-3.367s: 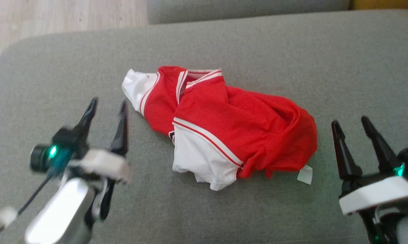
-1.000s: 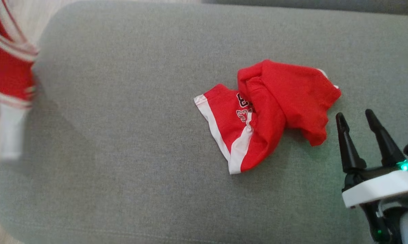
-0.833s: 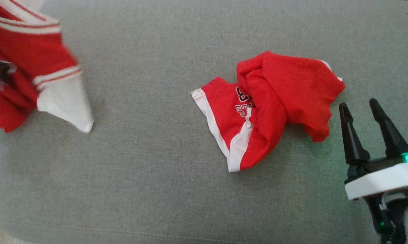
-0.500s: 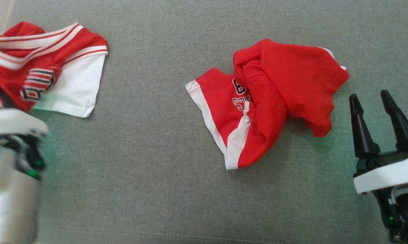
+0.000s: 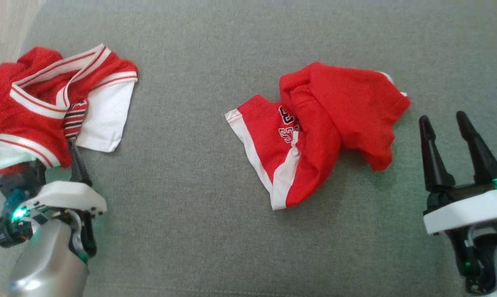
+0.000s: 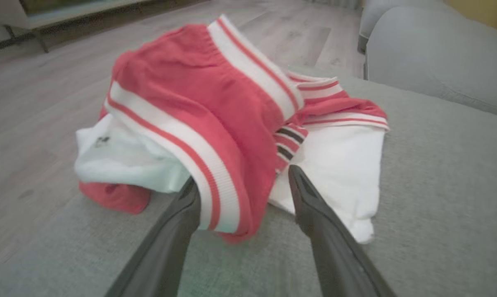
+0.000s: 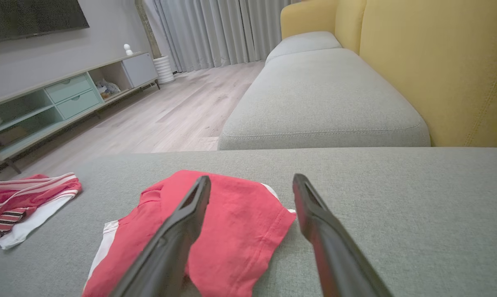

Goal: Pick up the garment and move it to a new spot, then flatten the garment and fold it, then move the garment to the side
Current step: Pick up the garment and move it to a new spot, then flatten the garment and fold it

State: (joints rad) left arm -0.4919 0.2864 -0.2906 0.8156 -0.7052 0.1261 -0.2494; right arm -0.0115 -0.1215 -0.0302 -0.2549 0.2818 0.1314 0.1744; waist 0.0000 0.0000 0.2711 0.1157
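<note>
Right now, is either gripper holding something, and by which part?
Nothing is held. The left gripper is open, with a striped edge of the shirt lying loose between its fingers; the right gripper is open beside the red shorts.

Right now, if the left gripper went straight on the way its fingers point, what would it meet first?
The red and white jersey, almost at once: its striped hem lies at the fingertips of the open left gripper, though depth is unclear.

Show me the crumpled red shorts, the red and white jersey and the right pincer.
Crumpled red shorts (image 5: 351, 103): head view, plain red fabric.
Red and white jersey (image 5: 104, 111): head view, white panel.
Right pincer (image 5: 442, 117): head view, midway between its fingertips.
</note>
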